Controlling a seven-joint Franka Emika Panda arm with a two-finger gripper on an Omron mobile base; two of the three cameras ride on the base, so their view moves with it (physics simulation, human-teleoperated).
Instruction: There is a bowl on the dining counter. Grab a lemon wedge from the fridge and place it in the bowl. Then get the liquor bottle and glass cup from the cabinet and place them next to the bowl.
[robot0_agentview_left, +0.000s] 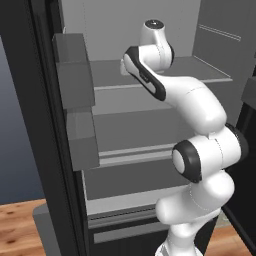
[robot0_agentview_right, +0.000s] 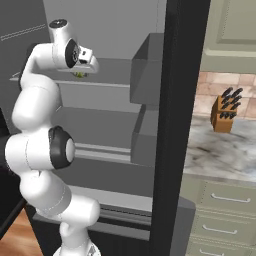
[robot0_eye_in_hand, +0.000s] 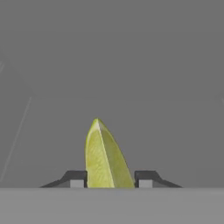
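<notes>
Inside open fridge, arm bends forward, claw pinching lemon wedge

We see the lemon wedge, a small yellow-green slice standing point up, pressed between the jaws on both sides. It sits on a grey upper shelf inside the open black fridge; in the right base view, a speck of it shows just under the hand.
</notes>
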